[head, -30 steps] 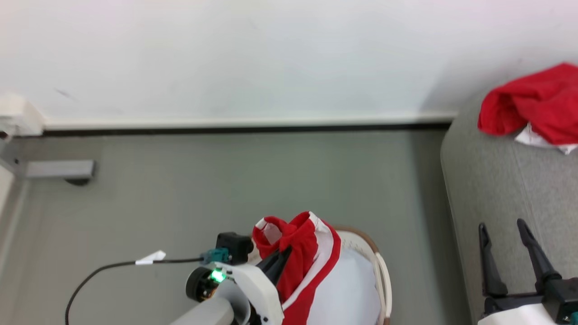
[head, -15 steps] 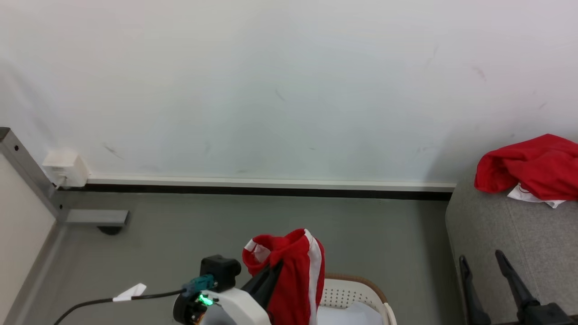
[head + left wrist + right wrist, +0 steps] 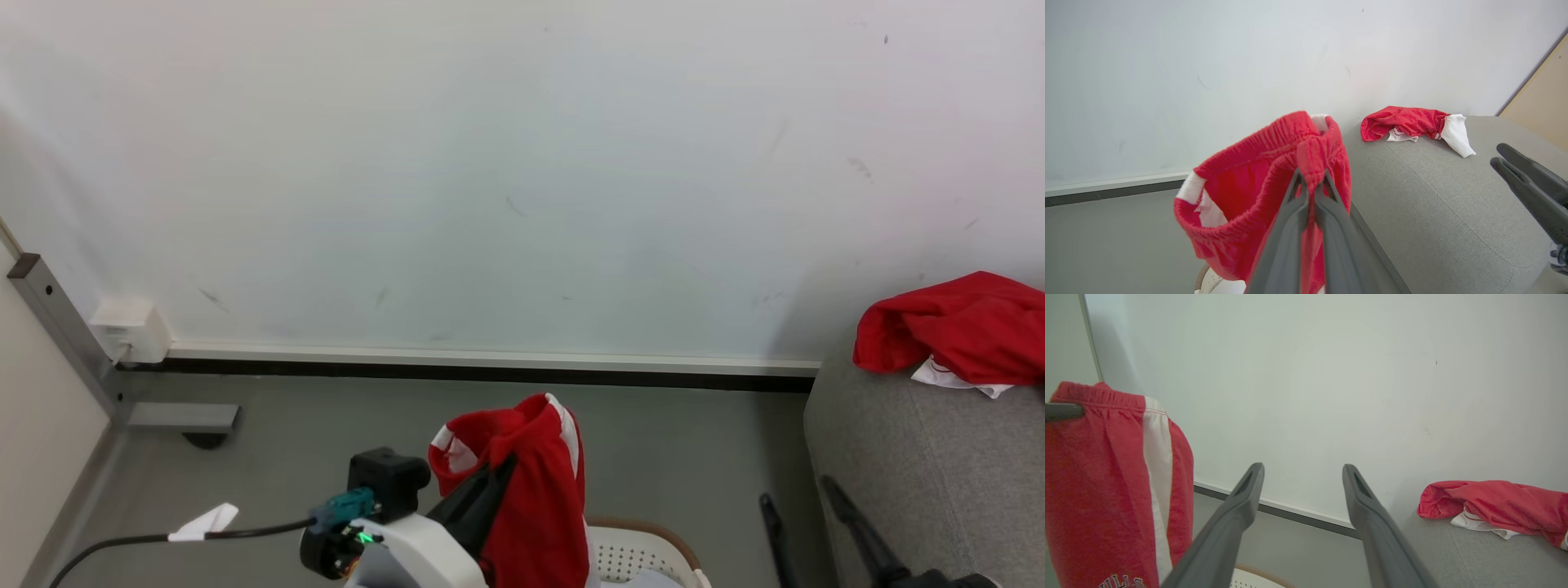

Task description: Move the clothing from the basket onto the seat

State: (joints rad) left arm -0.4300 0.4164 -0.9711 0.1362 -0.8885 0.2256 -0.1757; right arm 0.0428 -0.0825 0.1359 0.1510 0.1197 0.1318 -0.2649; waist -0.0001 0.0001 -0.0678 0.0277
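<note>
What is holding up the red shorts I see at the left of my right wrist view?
Observer: The left pincer, shut on the red shorts; the left wrist view shows it pinching their stretchy waistband.
Operator: Is the other one all red?
Observer: No. In the left wrist view the red garment on the seat has a white end sticking out.
Operator: Anything else by the wall?
Observer: The head view shows a small white box low on the wall, far left.
</note>
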